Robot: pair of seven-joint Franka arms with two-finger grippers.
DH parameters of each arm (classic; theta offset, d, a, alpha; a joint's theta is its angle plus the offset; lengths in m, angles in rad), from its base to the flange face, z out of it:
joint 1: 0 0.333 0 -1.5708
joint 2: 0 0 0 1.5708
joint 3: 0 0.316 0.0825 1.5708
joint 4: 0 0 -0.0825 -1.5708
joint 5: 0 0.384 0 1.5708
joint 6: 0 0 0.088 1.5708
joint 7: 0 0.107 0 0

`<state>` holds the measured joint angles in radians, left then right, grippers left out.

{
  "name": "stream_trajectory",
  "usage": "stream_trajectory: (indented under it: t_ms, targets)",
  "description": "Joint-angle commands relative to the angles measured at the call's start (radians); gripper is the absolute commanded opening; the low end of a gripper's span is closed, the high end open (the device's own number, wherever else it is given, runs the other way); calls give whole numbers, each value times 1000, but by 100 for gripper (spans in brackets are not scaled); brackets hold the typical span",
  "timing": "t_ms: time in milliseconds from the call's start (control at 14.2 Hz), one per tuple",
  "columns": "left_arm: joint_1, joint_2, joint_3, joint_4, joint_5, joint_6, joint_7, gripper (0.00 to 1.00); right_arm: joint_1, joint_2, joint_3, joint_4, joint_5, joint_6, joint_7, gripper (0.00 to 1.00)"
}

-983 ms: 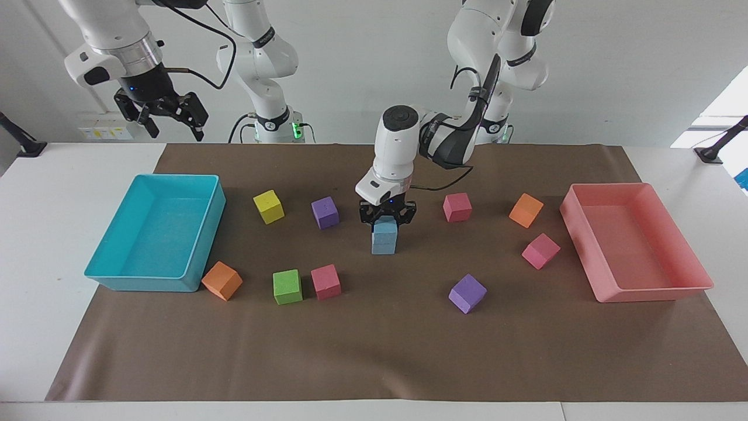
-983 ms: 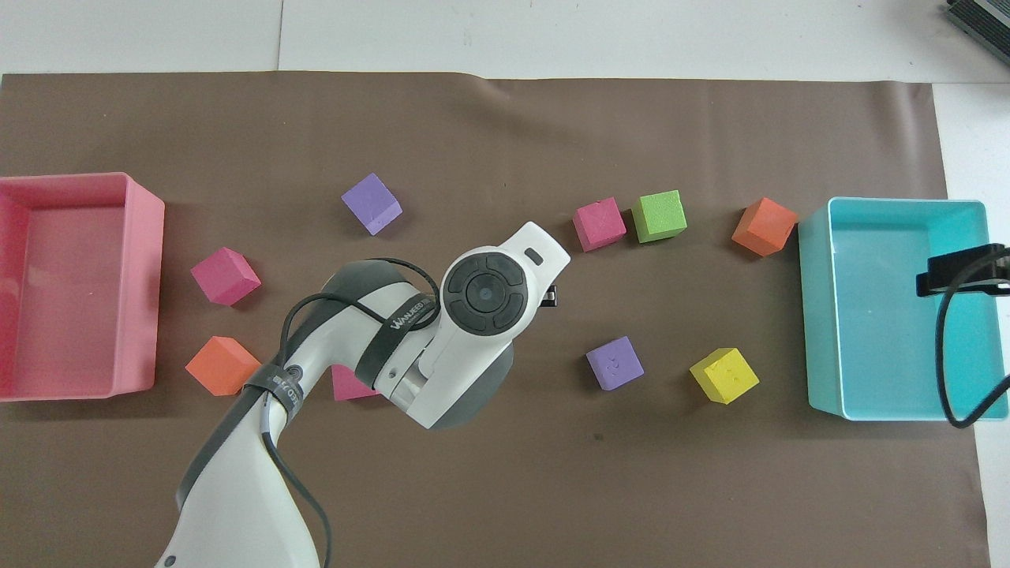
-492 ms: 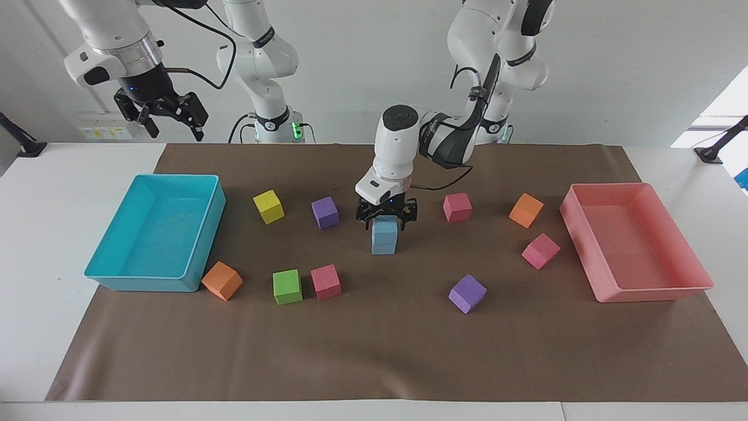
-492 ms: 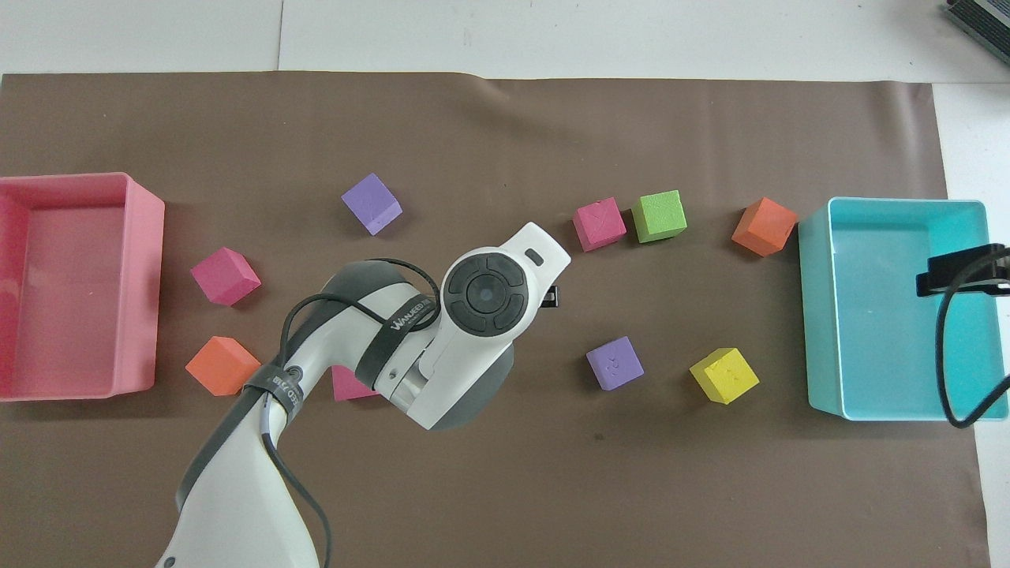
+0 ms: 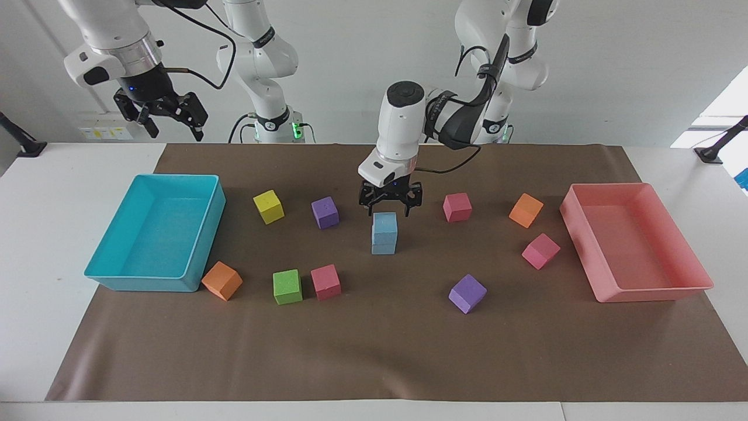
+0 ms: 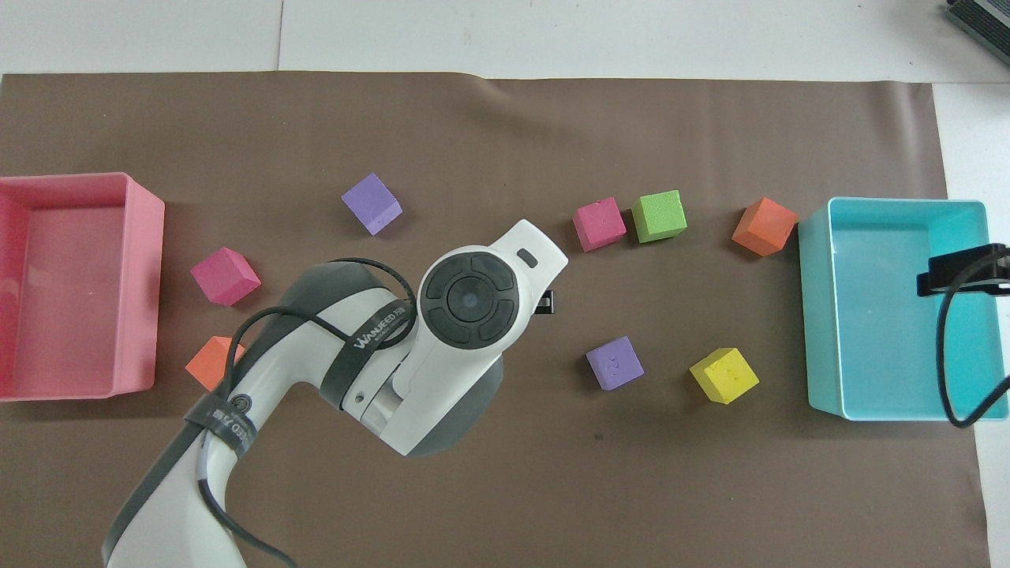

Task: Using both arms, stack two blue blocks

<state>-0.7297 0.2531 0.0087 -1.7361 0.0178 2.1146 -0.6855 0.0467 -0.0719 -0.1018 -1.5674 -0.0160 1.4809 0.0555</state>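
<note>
**Inspector:** White wall at the top of the facing frame; below it a white desk point(image 5: 35, 245) under a brown mat point(image 5: 374, 351). Where are the task items?

**Assistant:** The two blue blocks point(image 5: 384, 233) stand at the middle of the facing frame, one squarely on top of the other, the lower one resting on the mat. In the overhead view the left arm's wrist covers them.

**Inspector:** Left end effector?

**Assistant:** The left end effector point(image 5: 390, 206) hangs directly over the stack, just above the upper block and not touching it. Its fingers stand apart and carry nothing.

**Inspector:** Right end effector?

**Assistant:** The right end effector point(image 5: 169, 120) is up in the air at the upper left of the facing frame, above the turquoise tray's point(image 5: 213, 216) end of the desk. Its fingers are spread and empty; that arm waits.

**Inspector:** Other items?

**Assistant:** A pink tray point(image 5: 590, 245) sits at the right edge of the facing frame. Loose cubes lie around the stack: a purple cube point(image 5: 325, 211) and a yellow cube point(image 5: 269, 206) to its left, a pink cube point(image 5: 457, 207) to its right, a green cube point(image 5: 287, 286) lower left, and a second purple cube point(image 5: 467, 293) lower right.
</note>
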Motion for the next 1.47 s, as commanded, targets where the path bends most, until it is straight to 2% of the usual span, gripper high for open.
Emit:
stream_trajectory:
  t_ms: [0,281,702,983,1264,1405]
  targets:
    - [24,-98,10,-42,14,-105,20,100,-11,-5,2,3,22,-4,-14,100]
    - [130,-236,10,-143,13,-130,165,100,-11,-5,2,3,22,-4,-14,100]
    - [324,-308,11,-195,11,-157,443,100,-10,-5,4,3,22,-7,-19,100]
    - [458,-308,27,-128,7,-223,713,100,-10,-5,4,3,24,-7,-19,100]
    - [573,-298,27,25,2,-369,816,100,-10,-5,4,3,24,-8,-19,100]
    - [595,-288,27,93,-2,-435,836,100,-10,-5,4,3,24,-8,-19,100]
